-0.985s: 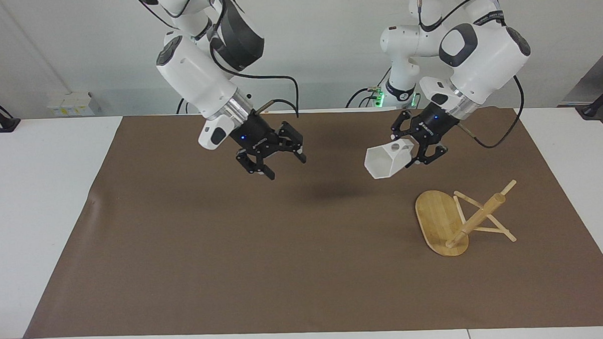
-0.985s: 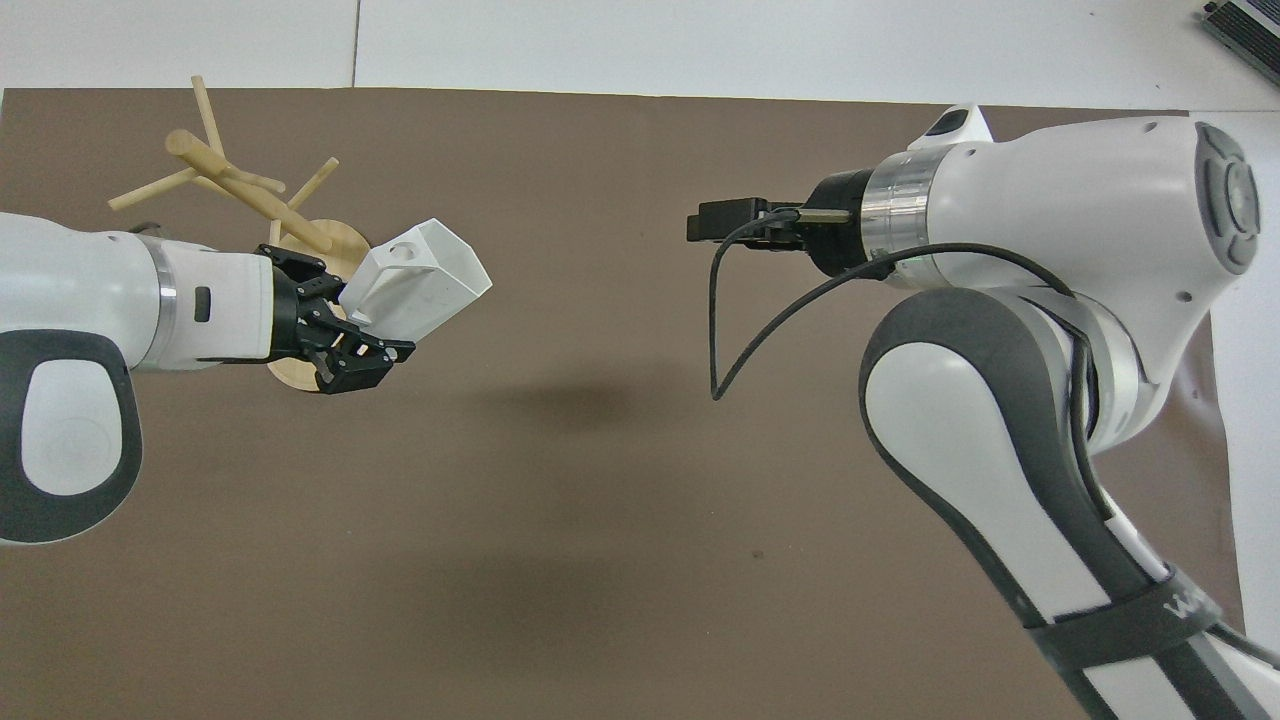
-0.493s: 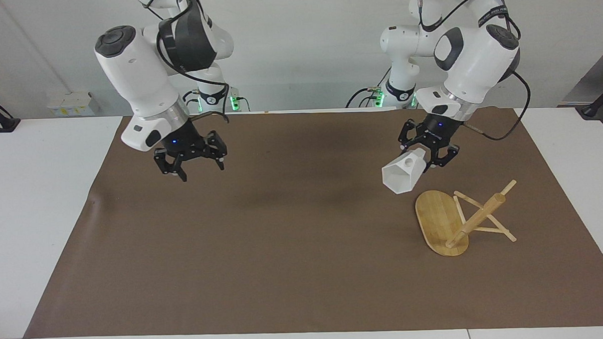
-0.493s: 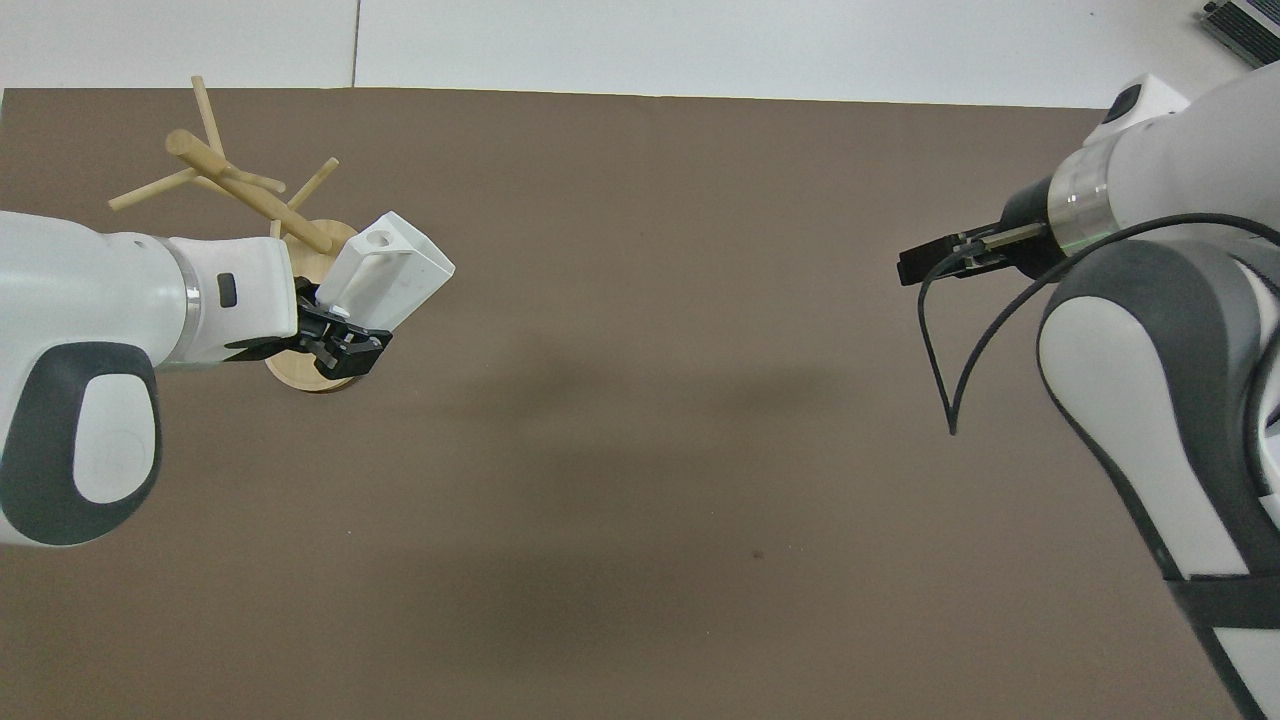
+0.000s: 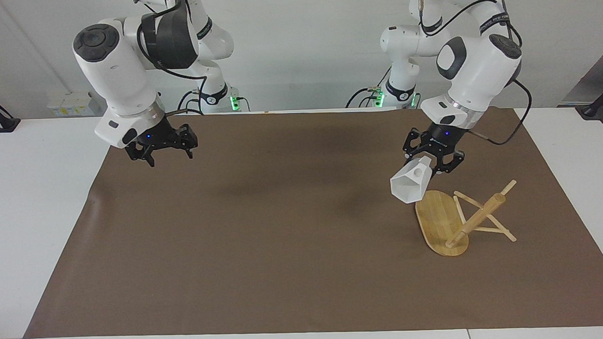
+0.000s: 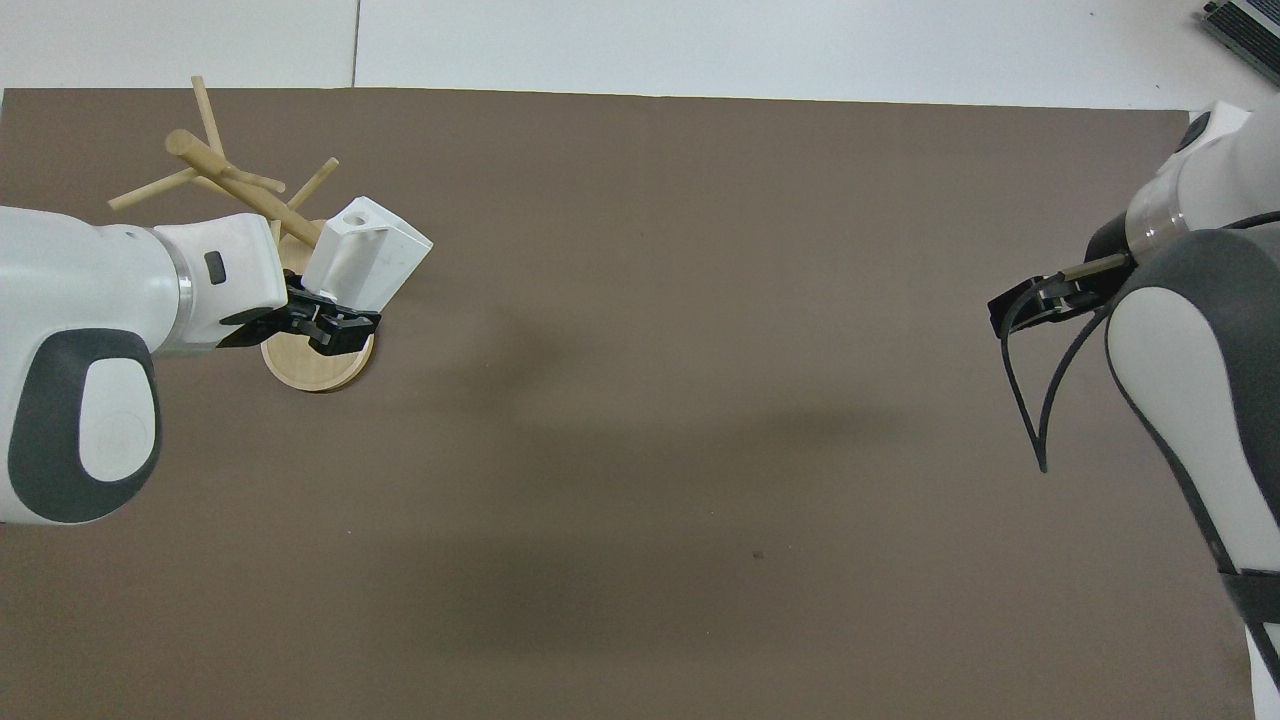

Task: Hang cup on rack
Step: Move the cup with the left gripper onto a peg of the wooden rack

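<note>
Clearly the cup hangs in the air in the left gripper, which is pinched onto its blocky handle end, with the cup tipped so its mouth points down and away from the robots. It is a small matte white mug with flat angled sides, and a round hole shows in the handle in the overhead view.

From the facing view the six-sided rim is seen open toward the camera, and the cup sits just above the rack's oval base edge nearest the robots, not touching it. From the overhead view the mouth cannot be seen; only the handle top with its hole and the slanted sides of the cup show, and the cup covers part of the rack's base, close to the post and pegs. There the left gripper lies over the base too.

The rack is light bamboo, with a thick post and thin pegs branching off. The facing view makes the post look tilted toward the left arm's end of the table; whether any peg touches the cup cannot be told from above.

Well away from the rack, over the brown mat toward the right arm's end, the right gripper is moving away with fingers spread and nothing between them. Overhead, only its dark wrist part and cable show.
</note>
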{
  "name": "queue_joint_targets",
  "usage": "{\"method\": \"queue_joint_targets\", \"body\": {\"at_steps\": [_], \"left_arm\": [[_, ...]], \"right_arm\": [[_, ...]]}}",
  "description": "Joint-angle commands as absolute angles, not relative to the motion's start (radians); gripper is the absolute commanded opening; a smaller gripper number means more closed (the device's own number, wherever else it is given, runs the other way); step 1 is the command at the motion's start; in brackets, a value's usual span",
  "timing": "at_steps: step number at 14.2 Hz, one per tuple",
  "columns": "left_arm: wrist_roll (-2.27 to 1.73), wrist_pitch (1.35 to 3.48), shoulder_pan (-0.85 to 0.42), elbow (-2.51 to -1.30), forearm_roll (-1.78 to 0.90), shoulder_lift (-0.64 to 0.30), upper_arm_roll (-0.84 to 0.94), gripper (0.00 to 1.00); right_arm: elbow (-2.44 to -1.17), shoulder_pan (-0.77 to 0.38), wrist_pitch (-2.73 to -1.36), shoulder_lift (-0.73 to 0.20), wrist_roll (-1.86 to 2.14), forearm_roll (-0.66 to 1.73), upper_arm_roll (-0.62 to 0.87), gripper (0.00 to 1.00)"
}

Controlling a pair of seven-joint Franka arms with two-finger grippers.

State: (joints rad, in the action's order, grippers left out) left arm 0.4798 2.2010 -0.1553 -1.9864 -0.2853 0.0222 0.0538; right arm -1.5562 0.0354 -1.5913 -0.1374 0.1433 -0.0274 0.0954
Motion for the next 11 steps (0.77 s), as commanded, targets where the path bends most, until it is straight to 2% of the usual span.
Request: {"method": "queue_joint_targets", "body": {"at_steps": [1,4,11], "left_arm": [[0.387,2.253,-0.143,-1.999,-0.261,0.025,0.058,0.0],[0.353,2.299,-0.115,-2.0,-0.262,-0.001,0.06,0.0],[0.299,2.356,-0.104,-1.994,-0.275,-0.041,0.06,0.0]], "right_arm": [[-1.523,0.037,-1.534,-0.135,0.143,-0.038,0.065,1.0],[-1.471,0.037,-1.483,-0.133,0.13,-0.046,0.02,1.0],[-1.483,0.071,-1.494,-0.078,0.071,-0.032,0.005,1.0]]}}
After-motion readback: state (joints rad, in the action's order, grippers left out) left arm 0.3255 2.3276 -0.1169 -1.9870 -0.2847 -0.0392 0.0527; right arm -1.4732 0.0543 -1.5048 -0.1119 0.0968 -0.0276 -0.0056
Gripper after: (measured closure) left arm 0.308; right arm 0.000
